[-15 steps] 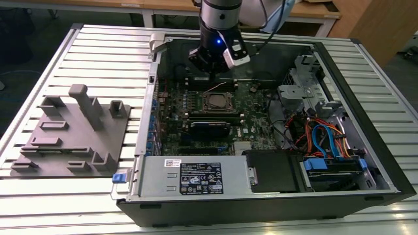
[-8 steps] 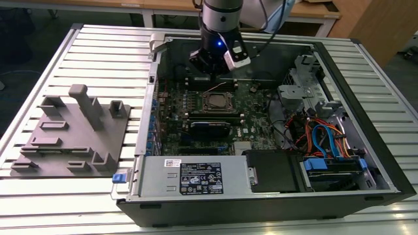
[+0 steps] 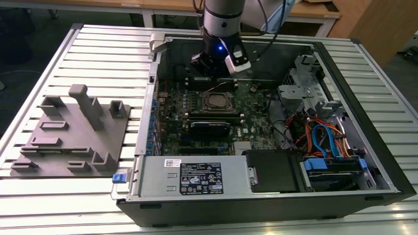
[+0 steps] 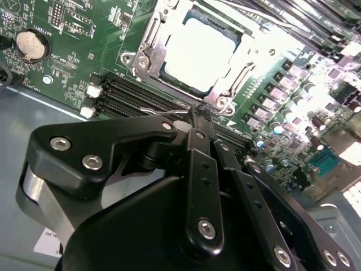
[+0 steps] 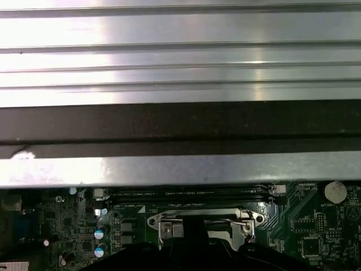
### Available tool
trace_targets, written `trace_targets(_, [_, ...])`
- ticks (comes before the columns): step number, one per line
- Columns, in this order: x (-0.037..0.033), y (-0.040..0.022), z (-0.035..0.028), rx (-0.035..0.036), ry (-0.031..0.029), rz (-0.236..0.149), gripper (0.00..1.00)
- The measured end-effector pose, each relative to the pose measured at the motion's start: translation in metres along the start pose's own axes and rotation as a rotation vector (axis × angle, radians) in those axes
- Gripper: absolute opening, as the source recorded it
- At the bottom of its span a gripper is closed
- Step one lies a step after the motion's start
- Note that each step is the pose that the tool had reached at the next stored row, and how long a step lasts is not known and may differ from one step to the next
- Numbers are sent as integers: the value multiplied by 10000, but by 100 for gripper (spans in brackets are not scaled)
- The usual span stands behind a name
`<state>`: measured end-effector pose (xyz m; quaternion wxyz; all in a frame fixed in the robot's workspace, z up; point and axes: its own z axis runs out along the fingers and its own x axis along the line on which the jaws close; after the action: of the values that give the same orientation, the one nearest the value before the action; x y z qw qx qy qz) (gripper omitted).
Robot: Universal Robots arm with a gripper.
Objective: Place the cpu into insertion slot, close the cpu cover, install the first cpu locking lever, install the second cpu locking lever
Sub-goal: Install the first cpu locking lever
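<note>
Cpu (image 4: pixel 197 53) lies flat in the insertion slot (image 4: pixel 164 72) on the green board (image 4: pixel 73 62) inside the open computer case (image 3: pixel 365 122), the cpu cover (image 4: pixel 148 48) is down around it, and the black jaws are together just beside the slot, over the long memory slots (image 4: pixel 130 93).

Exterior view: even light; computer case (image 3: pixel 261 210) interior shadowed. Second wrist view: glare whitens the cpu (image 4: pixel 197 53) top and nearby motherboard (image 4: pixel 333 79). First wrist view: table (image 5: pixel 180 56) slats reflect brightly.
</note>
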<state>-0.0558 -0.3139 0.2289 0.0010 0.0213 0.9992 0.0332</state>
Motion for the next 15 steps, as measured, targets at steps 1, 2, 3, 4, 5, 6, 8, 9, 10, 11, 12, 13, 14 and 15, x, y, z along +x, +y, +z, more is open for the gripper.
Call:
trace_targets(1, [-4, 12, 5, 0, -1, 1, 10])
trace_targets(2, [-6, 21, 8, -1, -2, 0, 10])
trace_targets(3, [-9, 27, 10, -2, -1, -1, 10])
trace_targets(4, [-10, 29, 12, -3, -2, -2, 10])
trace_targets(5, [-11, 30, 12, -3, -2, -2, 10])
trace_targets(6, [-13, 33, 13, -1, -1, -1, 10])
trace_targets(8, [-16, 40, 14, 0, -1, 0, 10])
trace_targets(9, [-19, 45, 14, 0, -1, -1, 10])
trace_targets(10, [-23, 48, 15, 1, -1, -1, 10])
trace_targets(11, [-29, 53, 17, 0, -1, -1, 10])
trace_targets(12, [-35, 57, 19, 0, -1, 0, 10])
trace_targets(13, [-40, 62, 20, 1, -1, -1, 10])
trace_targets(14, [-46, 67, 22, 0, -1, -1, 10])
trace_targets(15, [-52, 71, 24, 0, -1, -1, 10])
